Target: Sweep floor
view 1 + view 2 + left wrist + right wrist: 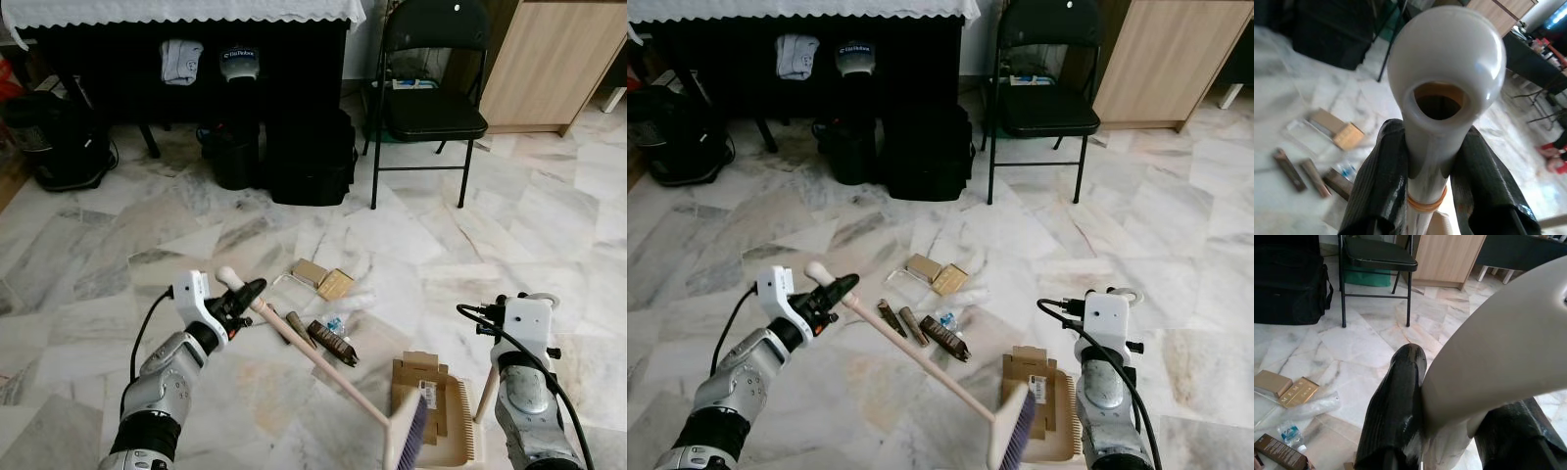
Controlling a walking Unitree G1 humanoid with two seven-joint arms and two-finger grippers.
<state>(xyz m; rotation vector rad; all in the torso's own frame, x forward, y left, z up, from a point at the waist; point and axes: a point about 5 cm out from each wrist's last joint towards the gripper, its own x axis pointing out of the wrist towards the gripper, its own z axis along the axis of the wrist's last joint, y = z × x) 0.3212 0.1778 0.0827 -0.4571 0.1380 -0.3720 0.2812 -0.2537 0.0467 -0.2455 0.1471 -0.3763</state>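
My left gripper [250, 292] is shut on the top end of a cream broom handle [323, 362]; the rounded tip [1447, 54] sticks out past the black fingers [1376, 181]. The handle slants down to the right, ending in purple bristles [411, 439] at a beige dustpan [458, 431]. A cardboard piece [419, 377] lies on the pan. My right gripper [1459, 382] is shut on the dustpan's upright handle [487, 392]. On the marble floor lie two tan boxes [323, 279], brown wrappers [333, 343], a small plastic bottle [336, 323] and clear film.
A black folding chair [431, 108] stands at the back right, before a wooden cabinet [554, 59]. A black backpack [312, 157] and bags sit under a cloth-covered table [176, 12]. A dark appliance [54, 137] stands far left.
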